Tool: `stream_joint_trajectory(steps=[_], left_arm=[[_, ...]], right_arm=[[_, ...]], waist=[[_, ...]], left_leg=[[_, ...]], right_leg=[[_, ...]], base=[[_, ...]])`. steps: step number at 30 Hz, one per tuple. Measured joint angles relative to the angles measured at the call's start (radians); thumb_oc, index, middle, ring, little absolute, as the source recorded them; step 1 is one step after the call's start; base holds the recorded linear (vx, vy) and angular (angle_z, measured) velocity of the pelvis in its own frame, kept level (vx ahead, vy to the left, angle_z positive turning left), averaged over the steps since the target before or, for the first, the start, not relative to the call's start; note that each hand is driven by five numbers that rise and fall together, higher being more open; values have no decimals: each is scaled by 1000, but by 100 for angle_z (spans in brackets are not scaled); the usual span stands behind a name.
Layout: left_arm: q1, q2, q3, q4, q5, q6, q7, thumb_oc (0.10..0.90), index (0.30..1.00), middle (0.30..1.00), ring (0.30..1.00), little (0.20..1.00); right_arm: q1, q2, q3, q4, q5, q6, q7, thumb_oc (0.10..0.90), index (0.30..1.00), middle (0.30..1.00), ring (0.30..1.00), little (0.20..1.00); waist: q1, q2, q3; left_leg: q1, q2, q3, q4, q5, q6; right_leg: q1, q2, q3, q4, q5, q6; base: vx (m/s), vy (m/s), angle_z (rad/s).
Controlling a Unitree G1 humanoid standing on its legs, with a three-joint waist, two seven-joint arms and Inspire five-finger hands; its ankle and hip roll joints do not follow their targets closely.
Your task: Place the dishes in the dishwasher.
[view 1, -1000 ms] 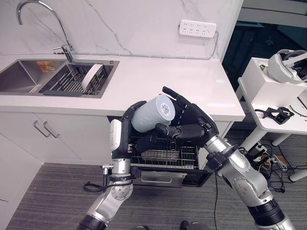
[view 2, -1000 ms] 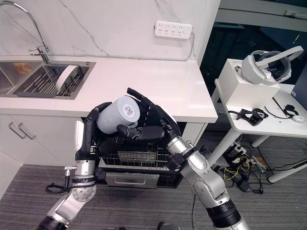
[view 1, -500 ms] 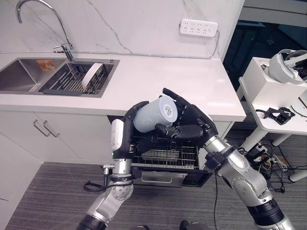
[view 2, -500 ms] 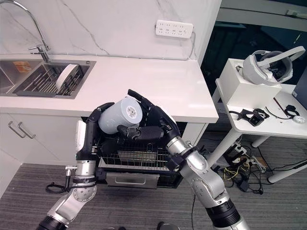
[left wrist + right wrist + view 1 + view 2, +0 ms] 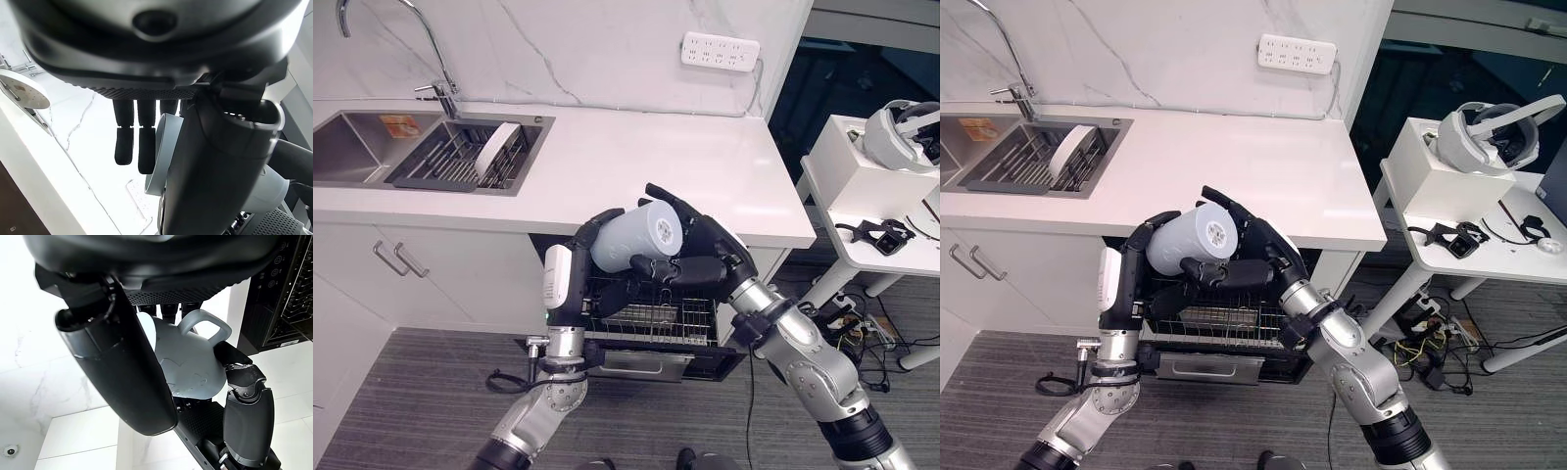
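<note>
Head views: bright, even overhead light. White surface point(image 5: 636, 157) and marble wall near blown out, mild glare. Soft shadow under surface edge; dishwasher rack point(image 5: 651, 315) dim. Window area at 2 o'clock dark. Slight bowing at frame edges. Wrist views: left hand point(image 5: 146, 44) and right hand point(image 5: 122, 347) silhouetted, close-up blur, white background overexposed.

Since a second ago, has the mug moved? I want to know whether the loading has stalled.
Yes, slightly. Against the counter, the mug has dipped lower and towards the robot's right, closer to the dishwasher rack.
</note>
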Motion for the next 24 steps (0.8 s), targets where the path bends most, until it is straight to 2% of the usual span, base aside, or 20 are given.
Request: stream_joint_trajectory(steps=[8,9,10,11,12,17,24], left_arm=[[-5,36,-5,0,25,-11,5,400,300,300,300,300],[-5,35,-8,0,25,-15,5,400,300,300,300,300],[-6,35,-9,0,29,-18,5,400,300,300,300,300],[-8,36,-8,0,40,-18,6,400,300,300,300,300],[-9,36,-8,0,45,-18,6,400,300,300,300,300],[-12,36,-16,-1,46,-28,2,400,300,300,300,300],[-27,37,-14,-1,46,-27,1,400,300,300,300,300]], right_arm=[[-3,-3,1,0,0,20,0,800,900,900,900,900],[-3,-3,2,0,0,20,0,769,853,853,853,853],[-3,-3,2,0,0,20,0,695,742,742,742,742],[-3,-3,1,0,0,20,0,488,432,432,432,432],[-3,-4,1,0,0,20,0,400,300,300,300,300],[-17,-36,-1,1,-44,19,-2,400,300,300,300,300],[-22,-23,-1,1,-44,11,-20,400,300,300,300,300]], waist=[[0,-7,16],[0,-7,16],[0,-7,16],[0,-7,16],[0,-7,16],[1,-6,16],[0,-4,18]], left_leg=[[13,0,0,-5,0,0],[14,0,0,-5,0,0],[13,0,0,-5,0,0],[13,0,0,-5,0,0],[13,0,0,-5,0,0],[13,0,0,-6,0,0],[13,0,0,-6,0,0]], right_leg=[[13,2,0,-6,-1,2],[13,2,0,-7,-1,2],[13,2,0,-7,-1,2],[13,2,0,-8,-1,2],[13,2,0,-8,-1,2],[13,2,1,-8,-1,2],[13,3,1,-8,-1,2]], base=[[0,0,0],[0,0,0],[0,0,0],[0,0,0],[0,0,0],[0,0,0],[0,0,0]])
